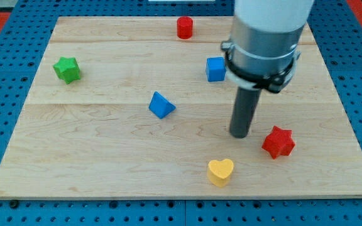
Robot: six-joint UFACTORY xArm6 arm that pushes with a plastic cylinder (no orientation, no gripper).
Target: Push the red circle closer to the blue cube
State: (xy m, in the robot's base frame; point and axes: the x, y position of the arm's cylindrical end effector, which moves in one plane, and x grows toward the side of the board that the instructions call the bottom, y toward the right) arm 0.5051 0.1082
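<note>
The red circle, a short red cylinder, stands near the top edge of the wooden board, a little left of centre. The blue cube sits below and to the right of it, with a clear gap between them. My tip rests on the board well below the blue cube and slightly to its right, far from the red circle. The rod hangs from the arm's wide grey body, which covers the board's top right part.
A red star lies just right of my tip. A yellow heart lies below and left of it. A blue triangular block sits mid-board. A green star is at the left. The wooden board ends at a blue pegboard surround.
</note>
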